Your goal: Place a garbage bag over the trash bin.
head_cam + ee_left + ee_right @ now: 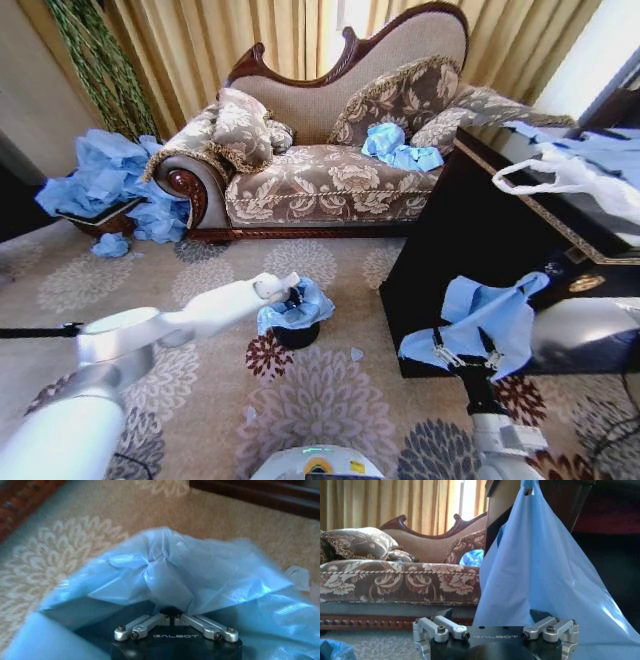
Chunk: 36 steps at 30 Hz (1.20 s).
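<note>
1. Head view: the trash bin sits on the patterned carpet in front of the sofa, with the garbage bag bunched over its mouth.
2. The left gripper is right at the bin's top, buried in the blue film. In the left wrist view its fingers are drawn together, pinching a gather of the bag.
3. The right gripper hovers well to the bin's right, by the dark desk. Its fingers stand apart, and another blue bag drapes down between them, not clamped as far as I can judge.
4. My read: the bag is on but not seated; black wall shows below the film.
5. To do this well, pull the pinched edge outward and down past the rim, gently, because the thin plastic could tear or drag the light bin across the carpet.
</note>
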{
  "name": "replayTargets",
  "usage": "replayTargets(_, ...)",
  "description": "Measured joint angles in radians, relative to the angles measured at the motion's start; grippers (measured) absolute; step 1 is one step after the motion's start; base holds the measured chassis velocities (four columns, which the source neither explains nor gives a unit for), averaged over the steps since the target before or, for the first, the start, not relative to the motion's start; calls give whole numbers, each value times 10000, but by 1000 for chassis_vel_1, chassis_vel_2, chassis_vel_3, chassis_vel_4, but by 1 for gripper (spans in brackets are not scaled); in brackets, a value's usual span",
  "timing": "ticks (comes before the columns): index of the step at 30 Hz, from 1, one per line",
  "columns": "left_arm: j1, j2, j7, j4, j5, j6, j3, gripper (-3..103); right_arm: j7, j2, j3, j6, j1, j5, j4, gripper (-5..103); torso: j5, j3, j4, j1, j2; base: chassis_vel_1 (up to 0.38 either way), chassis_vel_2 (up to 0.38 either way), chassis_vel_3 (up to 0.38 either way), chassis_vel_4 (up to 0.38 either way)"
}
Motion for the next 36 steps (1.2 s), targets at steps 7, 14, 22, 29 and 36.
replayTargets(7,468,-109,132,570,152,-86,-562,0,108,-252,201,-96,-64,198,-86,100,-1,0,7,0,0,0,0,0,0)
replayTargets(14,636,168,94,708,287,4,-947,0,294,-400,-256,-340,213,188,-179,100,-1,0,9,-1,0,0,0,0,0)
replayTargets(22,659,-241,337,704,-96,374,-687,0,460,-566,-329,-511,320,217,-192,100,-2,0,3,-1,0,0,0,0,0)
replayTargets(29,568,-931,-239,1743,-487,403,-1172,0,546,-532,-316,-567,255,267,-237,100,-1,0,3,0,0,0,0,0,0)
replayTargets(36,687,-783,18,1677,-3,683,-1151,0,597,-512,-465,-626,210,256,-232,100,-3,1,7,0,-1,0,0,0,0)
